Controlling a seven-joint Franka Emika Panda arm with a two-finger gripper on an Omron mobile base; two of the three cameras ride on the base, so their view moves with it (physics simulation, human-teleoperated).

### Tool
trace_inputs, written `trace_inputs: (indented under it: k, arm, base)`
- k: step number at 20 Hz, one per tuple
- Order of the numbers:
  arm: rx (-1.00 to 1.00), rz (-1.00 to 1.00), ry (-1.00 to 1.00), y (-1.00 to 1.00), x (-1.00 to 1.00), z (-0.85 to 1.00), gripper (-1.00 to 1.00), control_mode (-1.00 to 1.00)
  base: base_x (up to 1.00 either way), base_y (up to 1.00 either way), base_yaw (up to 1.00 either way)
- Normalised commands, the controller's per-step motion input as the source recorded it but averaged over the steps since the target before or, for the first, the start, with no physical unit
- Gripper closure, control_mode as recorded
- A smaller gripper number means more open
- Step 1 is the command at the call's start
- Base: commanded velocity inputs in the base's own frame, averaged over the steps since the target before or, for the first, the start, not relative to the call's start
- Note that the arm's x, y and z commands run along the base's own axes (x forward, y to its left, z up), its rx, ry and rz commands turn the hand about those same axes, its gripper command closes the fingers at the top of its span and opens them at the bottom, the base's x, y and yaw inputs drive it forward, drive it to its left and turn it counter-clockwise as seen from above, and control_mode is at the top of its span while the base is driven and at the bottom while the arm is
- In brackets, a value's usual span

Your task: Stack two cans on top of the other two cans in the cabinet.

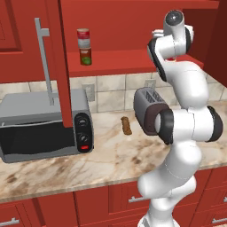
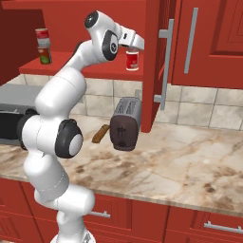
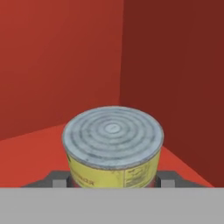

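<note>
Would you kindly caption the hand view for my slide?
Yellow-labelled can with a ribbed grey lid between the fingertips, in the red cabinet's corner.

Inside the cabinet [image 1: 133, 17], the shelf [image 1: 119, 60] lies bare between the stacked cans [image 1: 84, 46] near its left end and the yellow can [image 3: 113, 148] at its right end, which stands near the front edge. The open door [image 1: 62, 66] blocks the left edge.
</note>
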Motion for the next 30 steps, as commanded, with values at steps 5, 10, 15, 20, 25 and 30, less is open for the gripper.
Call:
trace_inputs:
  k: [5, 10, 15, 20, 25, 30]
  arm:
    - [0.0, 0.0, 0.0, 0.0, 0.01, -0.11, -1.0, -1.0]
    - [0.01, 0.0, 0.0, 0.0, 0.0, -0.07, -1.0, -1.0]
    - [0.0, 0.0, 0.0, 0.03, -0.01, -0.02, -1.0, -1.0]
    - [0.0, -0.01, -0.02, 0.08, -0.26, -0.06, -1.0, -1.0]
    - [0.0, -0.08, -0.01, 0.16, -0.44, -0.17, -1.0, -1.0]
    - [0.0, -0.05, -0.01, 0.18, -0.59, -0.1, -1.0, -1.0]
  base:
    - [0.0, 0.0, 0.0]
    - [0.0, 0.0, 0.0]
    - [0.0, 0.0, 0.0]
    - [0.0, 0.0, 0.0]
    - [0.0, 0.0, 0.0]
    - [0.0, 0.0, 0.0]
